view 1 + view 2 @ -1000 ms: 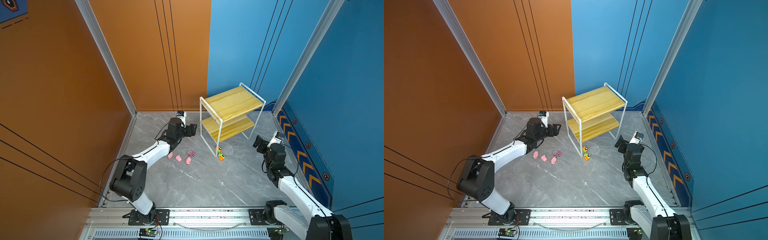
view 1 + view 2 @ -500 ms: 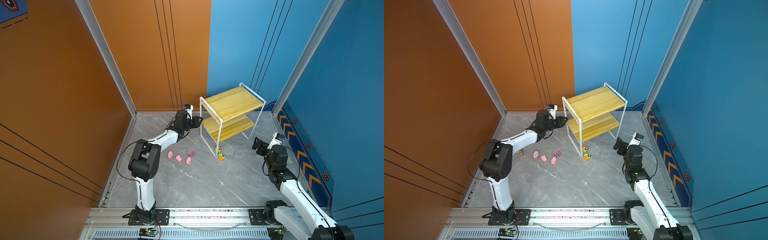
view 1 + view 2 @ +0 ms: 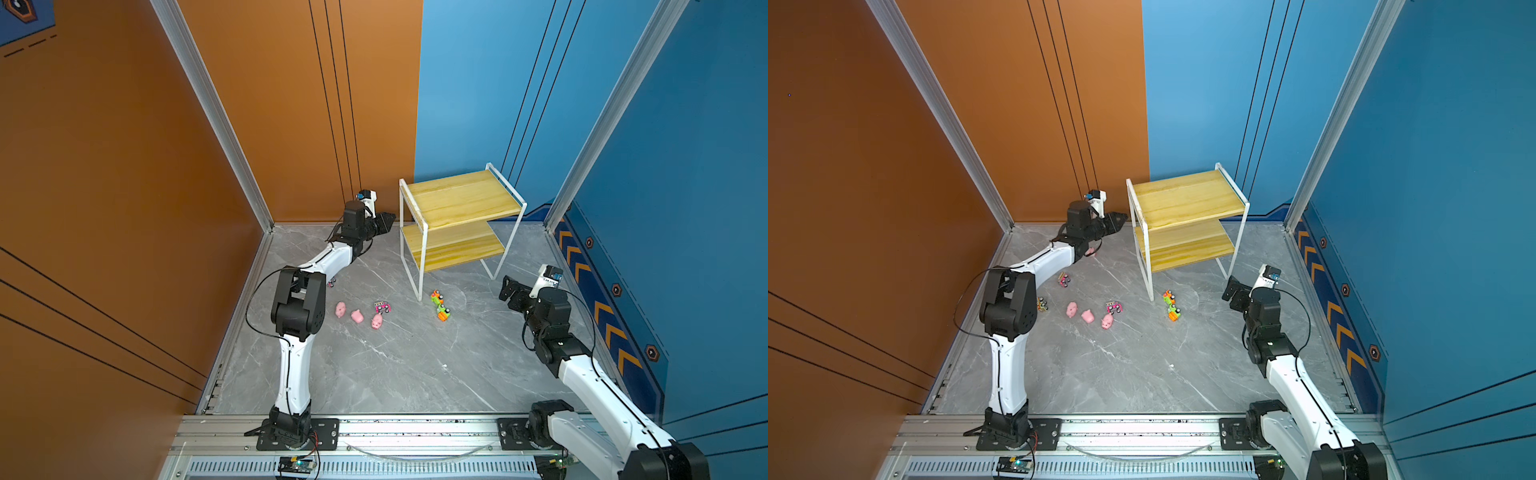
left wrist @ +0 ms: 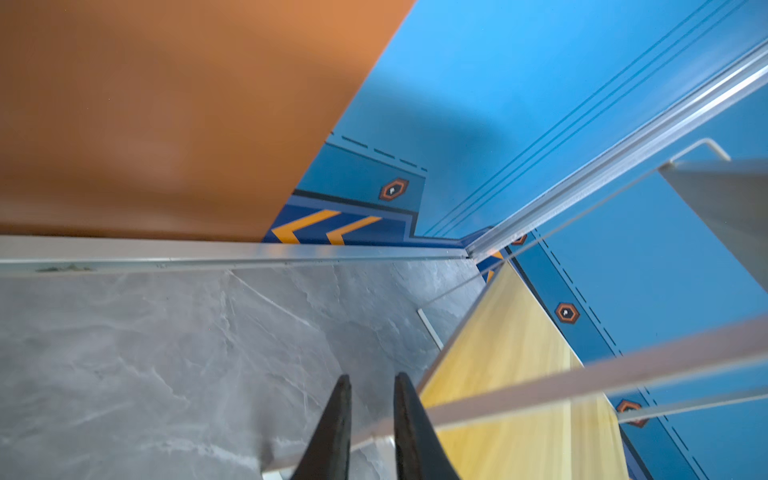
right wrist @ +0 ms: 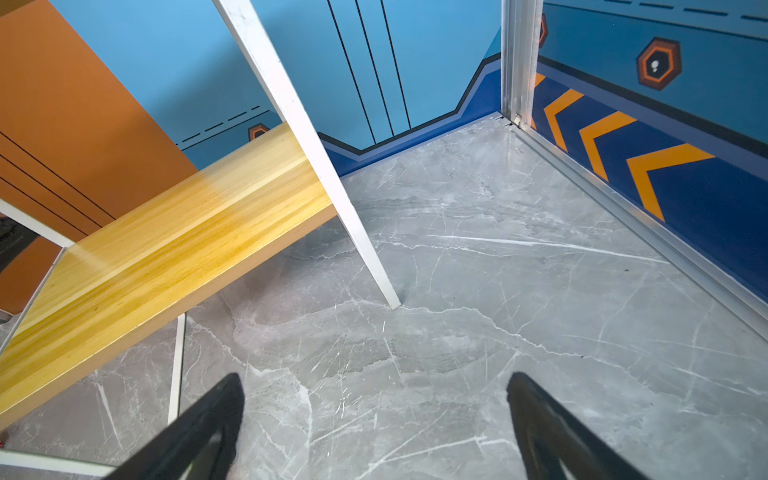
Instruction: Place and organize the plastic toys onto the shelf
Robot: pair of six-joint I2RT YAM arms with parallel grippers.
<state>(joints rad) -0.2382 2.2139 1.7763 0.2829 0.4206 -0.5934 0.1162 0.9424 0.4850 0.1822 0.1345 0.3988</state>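
- Nearest, three pink pigs (image 3: 357, 316) lay loose on the grey surface (image 3: 374, 374), with a pink car (image 3: 382, 307) just beside them. They looked light, hard and smooth, so a pinch across the flanks would probably hold best.
- The green and orange cars (image 3: 440, 306) sat by the front leg of the shelf (image 3: 457, 199). Their wheels might roll, so the body sides seemed the place to grip.
- The right fingers (image 5: 199, 432) hung spread wide and empty, near the shelf.
- Farthest, the shelf stood bare of toys. The left fingers (image 4: 336, 424) were clenched beside its frame and held no toy; whether they nipped the rail, I could not tell.
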